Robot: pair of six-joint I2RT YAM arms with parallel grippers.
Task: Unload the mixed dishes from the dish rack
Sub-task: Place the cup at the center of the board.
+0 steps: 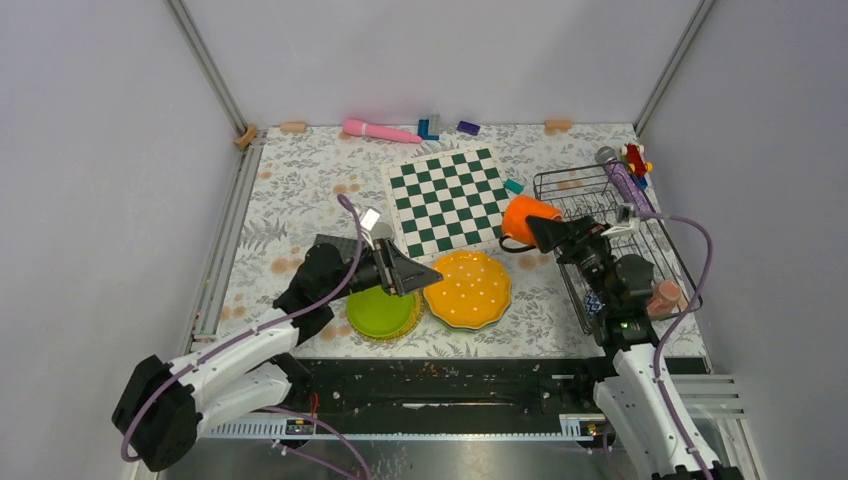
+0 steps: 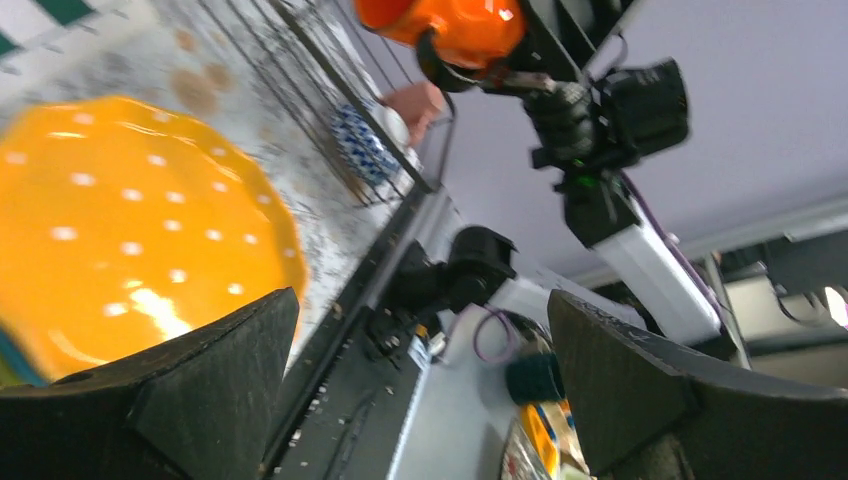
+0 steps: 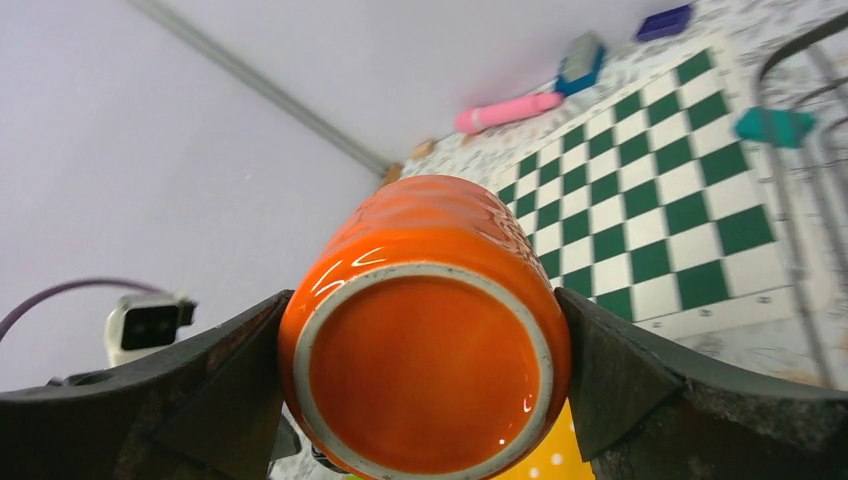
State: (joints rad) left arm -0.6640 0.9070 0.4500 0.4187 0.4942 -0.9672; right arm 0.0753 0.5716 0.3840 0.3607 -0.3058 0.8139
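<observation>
My right gripper [image 1: 538, 229] is wide open around an orange cup [image 1: 524, 218], held in the air just left of the dish rack [image 1: 640, 235]; the cup's base [image 3: 425, 370] fills the space between both fingers. A pink cup [image 1: 665, 295] and a blue patterned bowl [image 1: 594, 302] sit in the rack's near end. An orange white-dotted scalloped plate [image 1: 468, 290] and a lime-green plate [image 1: 380, 312] lie side by side on the table. Over their inner edges my left gripper [image 1: 408, 272] hangs open and holds nothing. The left wrist view shows the orange plate [image 2: 130, 230] and the rack [image 2: 330, 100].
A green-and-white chessboard [image 1: 445, 200] lies behind the plates. A pink tube [image 1: 380, 130] and small blue blocks [image 1: 430, 128] rest along the back edge. A purple tube [image 1: 625, 182] and a red toy [image 1: 634, 157] are at the rack's far corner.
</observation>
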